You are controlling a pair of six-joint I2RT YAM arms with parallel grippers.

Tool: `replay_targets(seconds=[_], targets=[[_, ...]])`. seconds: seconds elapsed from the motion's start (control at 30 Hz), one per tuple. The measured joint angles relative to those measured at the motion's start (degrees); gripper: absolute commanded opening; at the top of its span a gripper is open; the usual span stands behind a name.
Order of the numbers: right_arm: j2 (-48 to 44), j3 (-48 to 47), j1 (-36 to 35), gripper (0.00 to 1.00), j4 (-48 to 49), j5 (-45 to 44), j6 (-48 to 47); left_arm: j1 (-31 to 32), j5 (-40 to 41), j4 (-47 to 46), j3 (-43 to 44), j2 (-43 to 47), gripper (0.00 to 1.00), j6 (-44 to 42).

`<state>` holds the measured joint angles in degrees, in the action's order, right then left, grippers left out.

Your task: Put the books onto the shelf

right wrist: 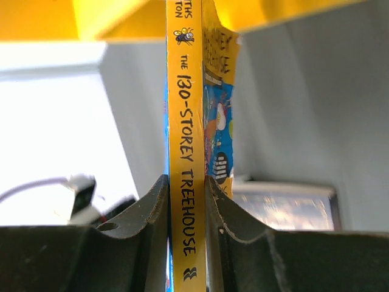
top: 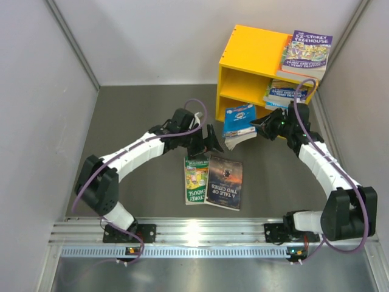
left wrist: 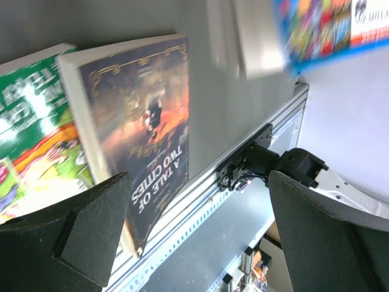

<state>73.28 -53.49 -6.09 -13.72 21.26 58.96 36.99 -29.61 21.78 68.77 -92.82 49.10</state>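
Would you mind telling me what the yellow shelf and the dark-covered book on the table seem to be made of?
The yellow shelf looks like painted or laminated board, possibly plastic: flat, square-edged panels with an even, smooth colour. The dark-covered book appears to be a paperback: pale paper page block, thin card cover with a slight sheen.

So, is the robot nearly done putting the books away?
Not yet. A purple book lies on top of the yellow shelf and a small stack sits inside. The right hand grips the blue 130-Storey Treehouse book in front of the shelf; the left hand is open and empty. Left on the table: a green book and the dark Tale of Two Cities.
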Motion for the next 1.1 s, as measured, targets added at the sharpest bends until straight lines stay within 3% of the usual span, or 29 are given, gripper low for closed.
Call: replay_targets(seconds=[0.17, 0.33, 0.73, 0.8, 0.83, 0.87, 0.9, 0.97, 1.1], targets=[[-0.4, 7.5, 0.0, 0.0, 10.8, -4.0, 6.0, -0.5, 2.1, 2.5, -3.9, 4.9, 0.99, -0.4], [0.4, 14.6, 0.0, 0.0, 15.4, -7.7, 10.8, -0.5, 3.2, 4.5, -7.1, 8.0, 0.99, -0.2], [15.8, 9.0, -3.0, 0.0, 26.6, -13.3, 15.9, -0.5, 5.2, 10.6, -7.3, 12.5, 0.98, -0.5], [18.2, 7.1, -3.8, 0.07, 26.8, -14.8, 16.8, -0.5, 5.3, 11.5, -7.5, 13.5, 0.98, -0.5], [19.6, 6.2, -4.3, 0.16, 27.2, -15.5, 17.5, -0.5, 5.4, 11.9, -7.7, 14.2, 0.98, -0.5], [21.1, 5.1, -4.6, 0.44, 27.8, -15.8, 17.9, -0.5, 5.5, 12.0, -8.0, 14.9, 0.98, -0.5], [22.8, 4.0, -4.8, 0.58, 28.3, -15.7, 18.5, -0.5, 5.5, 12.2, -8.4, 15.6, 0.98, -0.4], [26.6, 1.6, -5.0, 0.76, 28.5, -14.7, 18.9, -0.5, 5.5, 12.5, -9.1, 16.6, 0.98, -0.4], [29.4, 0.6, -5.1, 0.86, 26.0, -12.6, 18.1, -0.5, 6.6, 13.1, -9.4, 16.5, 0.98, -0.7]])
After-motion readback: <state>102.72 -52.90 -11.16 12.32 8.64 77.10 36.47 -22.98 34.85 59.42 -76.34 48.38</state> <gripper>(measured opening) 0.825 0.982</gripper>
